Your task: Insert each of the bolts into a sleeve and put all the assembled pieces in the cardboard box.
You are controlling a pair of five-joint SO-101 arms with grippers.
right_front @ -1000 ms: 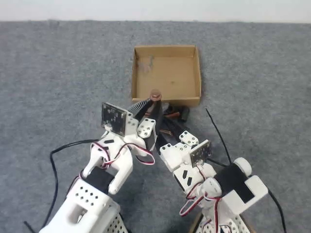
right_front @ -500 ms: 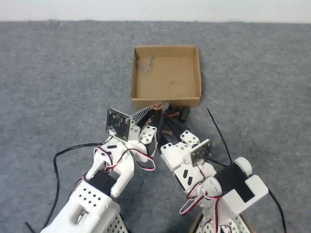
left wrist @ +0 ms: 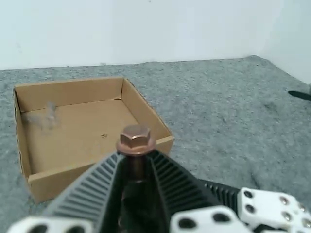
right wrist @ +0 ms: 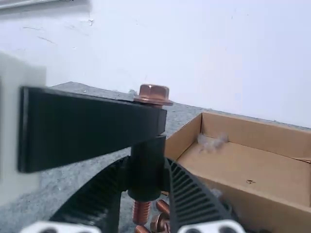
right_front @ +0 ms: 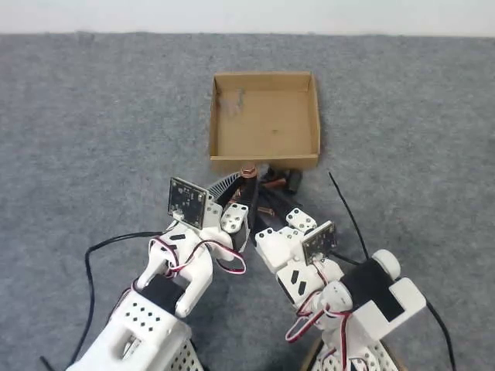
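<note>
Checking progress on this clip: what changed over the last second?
The left hand, shut on the bolt, drew back from over the near wall of the cardboard box toward the robot and, it seems, downward. The bolt now stands through the sleeve gripped by the right hand. Nothing was let go. The right hand, sleeve and box stayed put.

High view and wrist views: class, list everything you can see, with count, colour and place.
box: one, brown, far middle, no pieces inside.
bolt: one, copper, upright in left hand, through sleeve.
sleeve: one, black, in right hand.
loose bolts: at least two, copper, on carpet under the sleeve.
loose pieces: count unclear, black, by box front, maybe sleeves.
carpet: one, grey, under everything.
left hand: one, black, shut on bolt.
right hand: one, black, shut on sleeve.
</note>
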